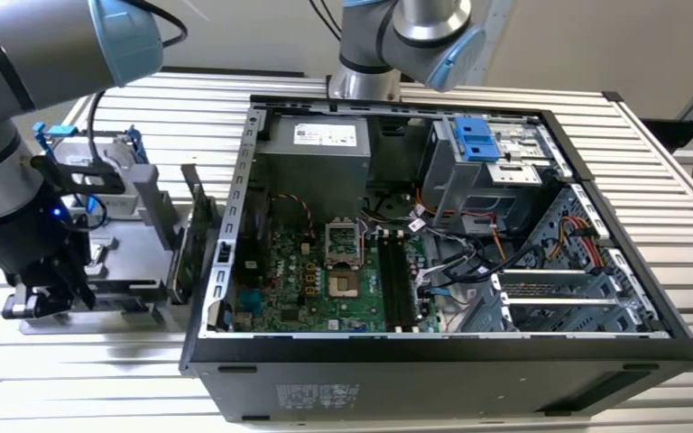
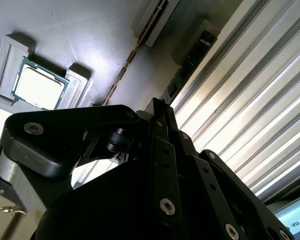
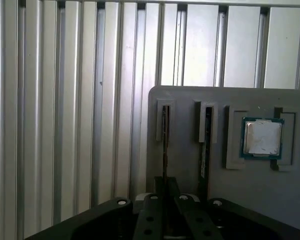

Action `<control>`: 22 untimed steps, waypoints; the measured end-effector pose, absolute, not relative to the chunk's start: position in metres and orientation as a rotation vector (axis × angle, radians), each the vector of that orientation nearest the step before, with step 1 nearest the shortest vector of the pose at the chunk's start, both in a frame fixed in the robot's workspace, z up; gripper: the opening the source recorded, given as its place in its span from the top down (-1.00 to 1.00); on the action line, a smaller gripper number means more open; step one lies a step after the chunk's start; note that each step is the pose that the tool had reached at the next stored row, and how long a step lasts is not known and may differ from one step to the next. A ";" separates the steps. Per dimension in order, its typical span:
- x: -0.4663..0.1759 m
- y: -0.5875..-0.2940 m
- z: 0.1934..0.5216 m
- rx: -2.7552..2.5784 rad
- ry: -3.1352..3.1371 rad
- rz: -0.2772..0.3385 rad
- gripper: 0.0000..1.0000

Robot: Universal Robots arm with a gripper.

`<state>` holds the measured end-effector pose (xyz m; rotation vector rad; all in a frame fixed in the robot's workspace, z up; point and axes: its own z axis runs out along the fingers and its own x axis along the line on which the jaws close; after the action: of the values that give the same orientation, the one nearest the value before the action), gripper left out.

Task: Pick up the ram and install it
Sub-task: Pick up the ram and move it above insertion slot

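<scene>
**Ram in the gripper's jaws at the parts holder**

Ram (image 3: 165, 145) stands on edge in a slot of the grey holder (image 3: 185, 165), and your gripper (image 3: 165, 182) sits right on it. In the first wrist view you see the jaws drawn close together on the stick's upper edge, with only the thin board between them. In the second wrist view the dark stick runs straight up to the meeting fingertips.

A second stick (image 3: 206, 145) stands in the neighbouring slot, just beside the ram and parallel to it. It lies between the ram and the CPU (image 3: 262, 137), which rests flat in its own pocket with its metal lid facing up. The ram you hold is thus the stick farther from the CPU.

In the exterior view your arm reaches down at the exterior view's left, with the gripper low over the holder. The open case (image 1: 443, 361) lies on its side on the slatted table (image 1: 666, 162), at the holder's right in that view and well apart from the gripper. Inside it you can see the green motherboard (image 1: 310, 280) and, beside it, the long black memory slots (image 1: 395, 280).
</scene>
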<state>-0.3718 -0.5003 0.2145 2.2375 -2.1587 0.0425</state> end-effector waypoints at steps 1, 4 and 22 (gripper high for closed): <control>-0.372 -0.500 0.215 2.238 -2.159 0.043 1.00; -0.372 -0.500 0.217 2.237 -2.159 0.042 1.00; -0.372 -0.500 0.227 2.238 -2.159 0.043 1.00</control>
<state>-0.3718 -0.5003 0.2271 2.2376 -2.1588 0.0425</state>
